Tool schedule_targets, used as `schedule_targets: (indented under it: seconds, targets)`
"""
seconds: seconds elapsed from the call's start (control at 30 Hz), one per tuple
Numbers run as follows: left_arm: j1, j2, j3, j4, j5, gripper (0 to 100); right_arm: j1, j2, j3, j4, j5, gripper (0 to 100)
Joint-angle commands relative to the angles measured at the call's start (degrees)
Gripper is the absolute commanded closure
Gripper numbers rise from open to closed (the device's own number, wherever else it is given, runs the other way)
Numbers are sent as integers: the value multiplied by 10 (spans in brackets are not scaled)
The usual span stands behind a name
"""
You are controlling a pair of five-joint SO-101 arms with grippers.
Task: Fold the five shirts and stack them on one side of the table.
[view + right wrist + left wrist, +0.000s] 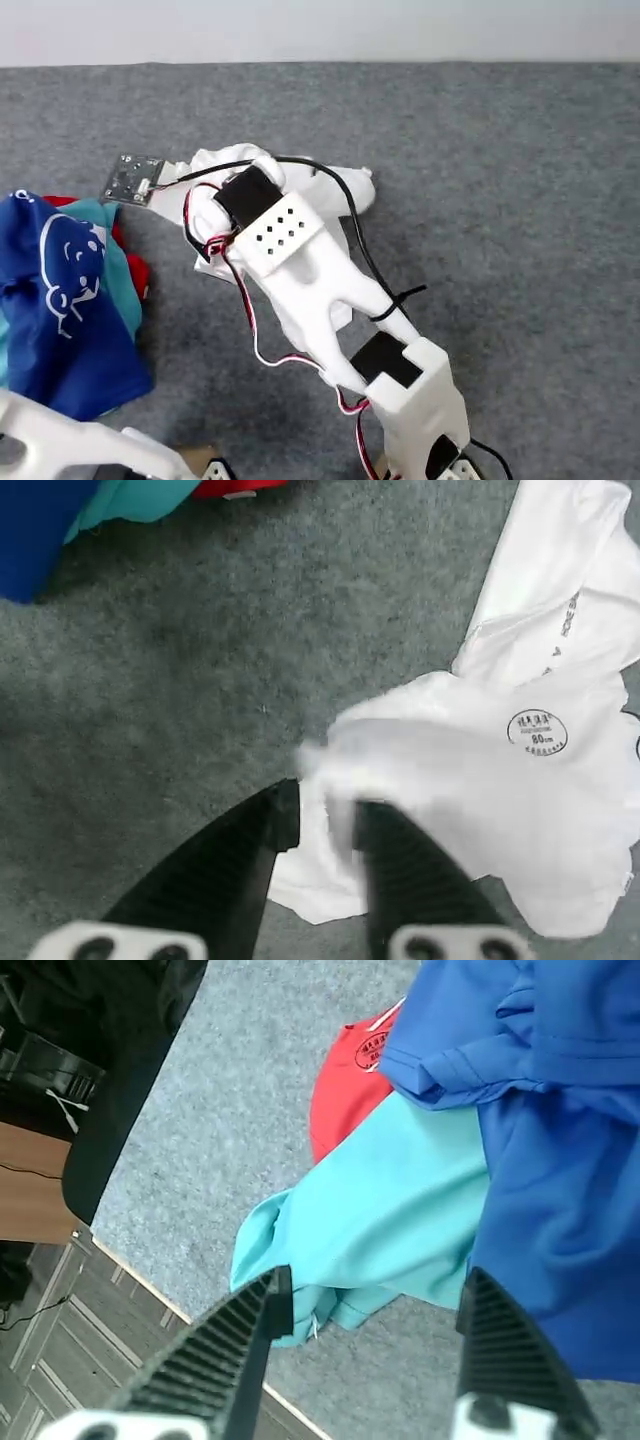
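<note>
Right pincer (328, 815): jaws drawn narrow, an edge of the white shirt (480, 780) pinched between them. The rest of the shirt lies crumpled on the grey table (520, 200) just beyond the pincer, with one part doubled over another and nothing flat.

Left pincer (375, 1295): jaws wide, nothing in them. It hangs above the heap.
- Teal shirt (390, 1200): directly beneath the left pincer.
- Blue shirt (560, 1190): overlaps the teal one, under one jaw.
- Red shirt (345, 1090): beyond the teal one, partly covered.

The heap looks loose and unfolded. It sits well apart from the right pincer, with bare table between.

Judgement: the step in hand is spreading the white shirt flat before a first fold.

Notes for doing it well:
- The bite is shallow, at the hem only, so a slow draw should hold better than a jerk.
- Keep the right pincer low, so the cloth drags out flat along the table rather than lifting and bunching.
- Pull away from the shirt's bulk and away from the heap, so the piles do not mix.
- I cannot tell whether one layer or two sits in the jaws. Two layers would drag the fold along instead of opening it.
- The left pincer is free and could pin the far edge.
- A black cable (345, 200) on the right arm crosses above the shirt and may snag.
</note>
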Motion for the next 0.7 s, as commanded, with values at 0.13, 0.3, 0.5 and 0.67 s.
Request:
schedule_targets:
  seconds: [0.13,0.3,0.5,0.67]
  targets:
    - [74,-12,4,4,4,735,51,-113,-45,22,-98,667]
    - [200,-8,5,27,4,737,124,-152,-40,23,-99,753]
    - [411,-8,100,49,4,739,229,-196,73,23,-100,799]
    - [567,-8,229,-24,6,739,292,-248,183,22,-100,801]
